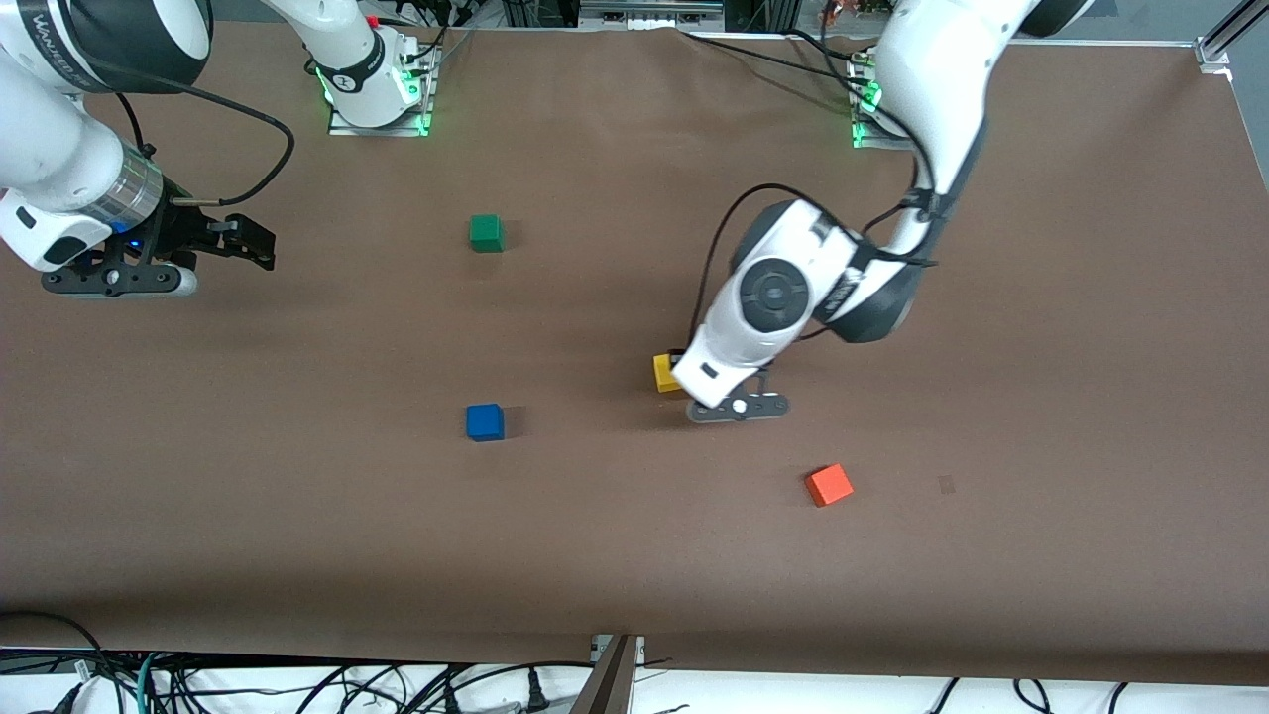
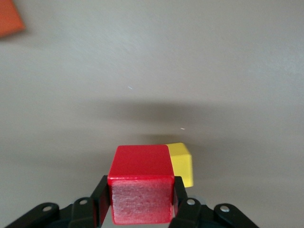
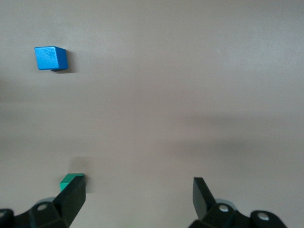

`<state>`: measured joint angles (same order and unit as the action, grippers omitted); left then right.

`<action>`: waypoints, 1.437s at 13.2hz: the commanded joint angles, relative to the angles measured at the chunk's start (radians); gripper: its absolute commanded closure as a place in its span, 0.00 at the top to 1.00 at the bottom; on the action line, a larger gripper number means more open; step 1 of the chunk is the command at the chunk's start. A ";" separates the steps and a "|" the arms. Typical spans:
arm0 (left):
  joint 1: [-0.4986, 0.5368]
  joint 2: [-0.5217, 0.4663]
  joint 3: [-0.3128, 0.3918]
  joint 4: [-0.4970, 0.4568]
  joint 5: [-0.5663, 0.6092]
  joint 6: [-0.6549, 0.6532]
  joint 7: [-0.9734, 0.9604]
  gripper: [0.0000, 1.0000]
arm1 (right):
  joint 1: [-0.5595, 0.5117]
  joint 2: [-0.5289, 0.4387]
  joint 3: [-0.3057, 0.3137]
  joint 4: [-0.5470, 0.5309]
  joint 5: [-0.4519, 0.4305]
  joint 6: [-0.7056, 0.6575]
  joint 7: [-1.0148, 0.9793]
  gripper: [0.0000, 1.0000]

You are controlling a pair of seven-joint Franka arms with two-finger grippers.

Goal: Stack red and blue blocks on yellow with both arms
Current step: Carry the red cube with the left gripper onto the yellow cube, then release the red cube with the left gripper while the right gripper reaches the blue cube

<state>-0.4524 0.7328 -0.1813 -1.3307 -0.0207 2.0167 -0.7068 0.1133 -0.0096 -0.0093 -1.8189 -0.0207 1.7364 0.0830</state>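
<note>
Orange-red cube (image 1: 829, 485): lower right of centre in the front view, loose on the worktop, no part in this job.
Blue block (image 1: 485, 421): lower centre-left of the front view, alone and untouched; the right wrist view has it in the upper left corner.
Left tool (image 2: 141, 202): clamped on the red block (image 2: 141, 183), a pad on each side; in the front view the arm's wrist hides both, just right of centre.
Yellow block (image 1: 665, 373): mid-frame in the front view, partly under that wrist; in the left wrist view it peeks out beside the red one, which sits off to one side, not square above.
Step in hand: by my reading, red going onto yellow, not yet released.
Next move: shift across until the faces line up, lower, then let go.
Green cube (image 1: 486, 233): upper centre-left, idle.
Right tool (image 1: 223, 243): upper left, waiting over bare worktop, jaws wide apart, nothing in them.
Worktop (image 1: 1041, 416): brown, matte covering; cables along the bottom edge.
</note>
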 commanded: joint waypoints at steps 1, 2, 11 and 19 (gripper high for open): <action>-0.032 0.037 0.017 0.064 -0.010 -0.035 -0.040 0.00 | 0.000 -0.023 0.002 -0.011 -0.007 -0.011 -0.002 1.00; -0.048 0.045 0.017 0.064 -0.011 -0.033 -0.058 0.00 | 0.000 -0.021 0.002 -0.011 -0.007 -0.011 -0.002 1.00; -0.085 0.108 0.014 0.074 -0.016 -0.021 -0.123 0.00 | 0.005 0.019 0.003 0.016 -0.001 0.005 0.015 1.00; -0.063 0.100 0.019 0.112 -0.010 -0.036 -0.115 1.00 | 0.040 0.206 0.005 0.081 0.011 0.109 0.015 1.00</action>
<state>-0.5221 0.8160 -0.1682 -1.2868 -0.0209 2.0152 -0.8217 0.1440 0.1378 -0.0052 -1.7674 -0.0171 1.8146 0.0844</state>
